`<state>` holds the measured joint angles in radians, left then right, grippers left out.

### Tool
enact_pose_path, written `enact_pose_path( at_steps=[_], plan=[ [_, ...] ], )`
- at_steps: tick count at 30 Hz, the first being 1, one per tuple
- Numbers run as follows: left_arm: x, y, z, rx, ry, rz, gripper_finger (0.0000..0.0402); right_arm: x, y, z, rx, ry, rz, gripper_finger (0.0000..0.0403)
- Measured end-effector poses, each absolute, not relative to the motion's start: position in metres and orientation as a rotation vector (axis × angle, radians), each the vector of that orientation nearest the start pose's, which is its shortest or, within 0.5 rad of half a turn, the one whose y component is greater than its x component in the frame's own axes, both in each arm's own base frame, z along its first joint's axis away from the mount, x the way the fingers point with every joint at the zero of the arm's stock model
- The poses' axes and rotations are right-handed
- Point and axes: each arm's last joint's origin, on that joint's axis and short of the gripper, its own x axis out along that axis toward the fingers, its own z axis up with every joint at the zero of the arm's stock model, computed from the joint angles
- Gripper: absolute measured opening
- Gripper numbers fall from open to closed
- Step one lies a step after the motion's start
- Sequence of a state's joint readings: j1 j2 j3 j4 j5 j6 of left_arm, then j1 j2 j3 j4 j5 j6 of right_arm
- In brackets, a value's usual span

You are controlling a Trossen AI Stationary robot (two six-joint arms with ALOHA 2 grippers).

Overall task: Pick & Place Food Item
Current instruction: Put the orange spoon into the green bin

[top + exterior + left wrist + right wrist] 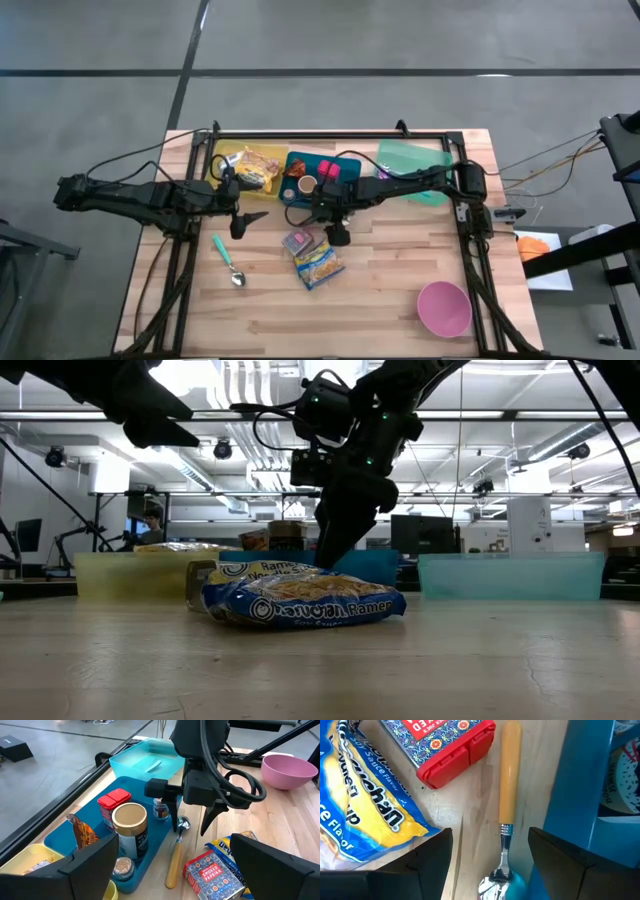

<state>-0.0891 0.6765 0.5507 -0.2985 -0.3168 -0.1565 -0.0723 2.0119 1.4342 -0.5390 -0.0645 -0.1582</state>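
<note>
A blue and yellow ramen packet [318,264] lies flat on the wooden table, with a red paprika tin [298,241] beside it. A spoon with a yellow handle [507,780] lies along the near edge of the blue tray [580,795]. My right gripper [490,870] hangs open over the spoon's metal bowl end [183,824], one finger on either side, touching nothing. My left gripper [243,222] waits open above the table's left half, clear of everything.
The blue tray [345,165] holds jars and a red box. A yellow tray [228,158] and a teal tray [415,158] flank it. A teal-handled spoon [228,262] lies near the left; a pink bowl [444,307] stands near right.
</note>
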Motion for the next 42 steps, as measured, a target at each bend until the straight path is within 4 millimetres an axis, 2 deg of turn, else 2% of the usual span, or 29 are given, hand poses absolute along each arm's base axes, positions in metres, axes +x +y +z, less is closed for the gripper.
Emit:
enact_pose_path(
  at_steps=[11, 24, 36, 39, 42],
  plan=[
    [0.151, -0.005, 0.257, -0.065, 0.41, 0.256, 0.0387, 0.414, -0.03, 0.154, -0.067, 1.162, 0.066, 0.0258],
    [0.151, -0.005, 0.257, -0.065, 0.411, 0.256, 0.0387, 0.414, -0.036, 0.151, -0.087, 1.174, 0.045, 0.0258],
    [0.151, -0.005, 0.257, -0.068, 0.412, 0.257, 0.0387, 0.415, -0.036, 0.14, -0.083, 1.214, 0.049, 0.0258],
    [0.151, -0.005, 0.257, -0.068, 0.412, 0.257, 0.0387, 0.414, -0.036, 0.14, -0.077, 1.216, 0.049, 0.0244],
    [0.151, -0.004, 0.257, -0.068, 0.412, 0.257, 0.0387, 0.414, -0.036, 0.139, -0.071, 1.217, 0.047, 0.0208]
  ],
)
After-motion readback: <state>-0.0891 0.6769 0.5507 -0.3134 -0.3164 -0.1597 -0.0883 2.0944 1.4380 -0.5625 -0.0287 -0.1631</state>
